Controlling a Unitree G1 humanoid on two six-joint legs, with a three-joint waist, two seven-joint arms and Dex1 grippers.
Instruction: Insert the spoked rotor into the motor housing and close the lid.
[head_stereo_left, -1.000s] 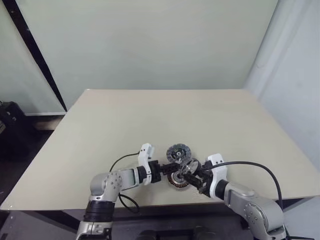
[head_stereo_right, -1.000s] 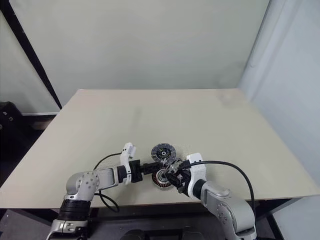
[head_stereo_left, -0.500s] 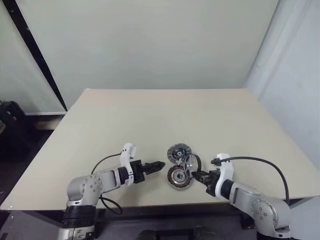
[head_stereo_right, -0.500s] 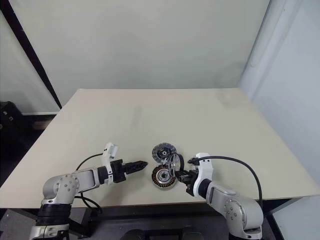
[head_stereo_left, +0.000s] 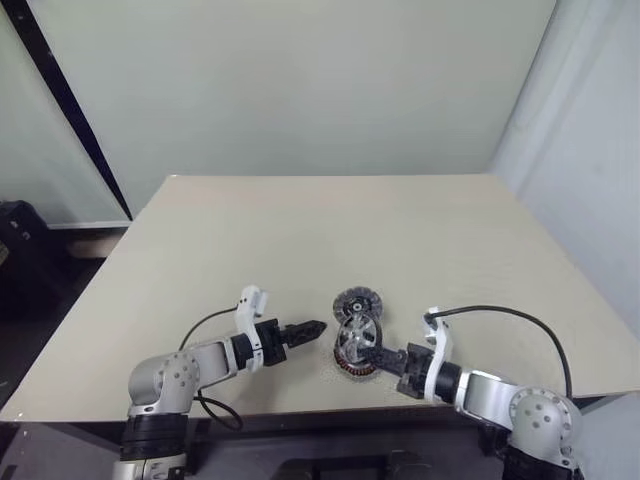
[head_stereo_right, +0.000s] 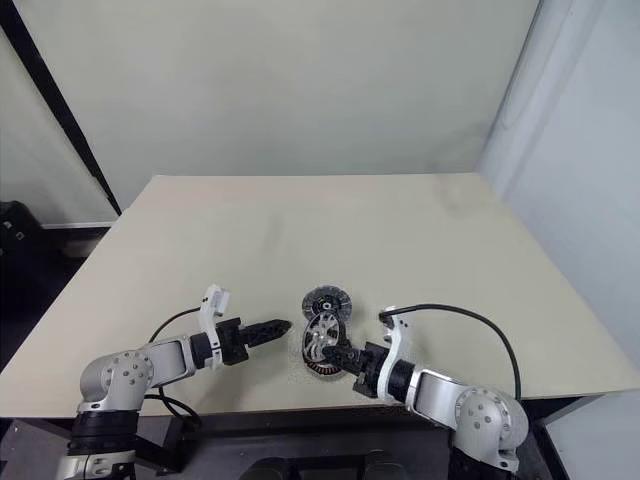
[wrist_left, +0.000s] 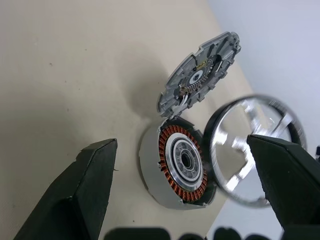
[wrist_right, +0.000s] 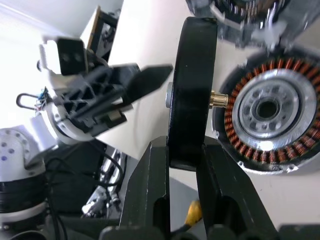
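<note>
Right gripper (wrist_right: 182, 150): clamped on the rim of the spoked rotor (wrist_right: 191, 90), holding it on edge just above the motor housing (wrist_right: 267, 120), its small brass shaft toward the bore.
Left gripper (head_stereo_left: 318, 327): jaws spread wide, empty, hovering just beside the housing.
Lid (wrist_left: 200, 75): propped at a tilt against the housing's far edge, on the tan table (head_stereo_left: 300, 230).
Risk: the shaft looks off the housing's centre; lowered tilted, the rotor could jam on the windings or slip from the thin edge grip.
Risk two: the leaning lid may get knocked flat or shoved away.
Materials: rotor is shiny silver with a dark outer band; housing is a grey shell, copper-orange coil ring, silvery bearing; lid is notched grey metal.
</note>
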